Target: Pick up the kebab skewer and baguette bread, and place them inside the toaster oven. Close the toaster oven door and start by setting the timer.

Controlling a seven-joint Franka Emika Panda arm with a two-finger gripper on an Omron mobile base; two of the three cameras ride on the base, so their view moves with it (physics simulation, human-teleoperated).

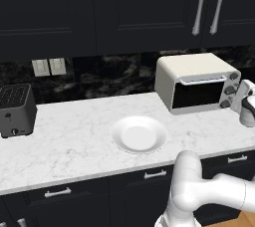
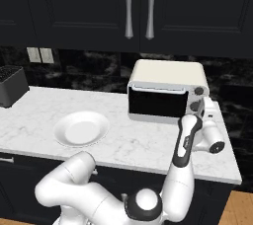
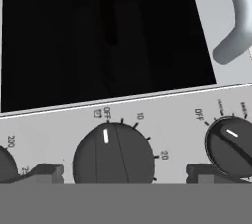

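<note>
The cream-white toaster oven [image 1: 191, 69] [image 2: 168, 73] stands at the back right of the counter. Its dark glass door [image 1: 196, 94] [image 2: 157, 101] [image 3: 98, 36] is shut, with the pale handle bar [image 3: 235, 21] along its edge. My gripper [image 1: 238, 97] [image 2: 201, 106] [image 3: 125, 174] is open at the knob panel on the oven's right side. Its fingertips [image 3: 45, 172] stand on either side of the middle knob [image 3: 113, 152], whose white mark points at OFF. Another knob [image 3: 231, 144] sits beside it. The kebab skewer and the baguette bread are out of view.
An empty white plate [image 1: 138, 135] [image 2: 81, 128] lies mid-counter. A black slot toaster [image 1: 16, 109] [image 2: 10, 86] stands at the far left against the wall. The marble counter [image 1: 74, 141] ends just right of the oven. Dark cabinets with long handles [image 1: 209, 4] hang above.
</note>
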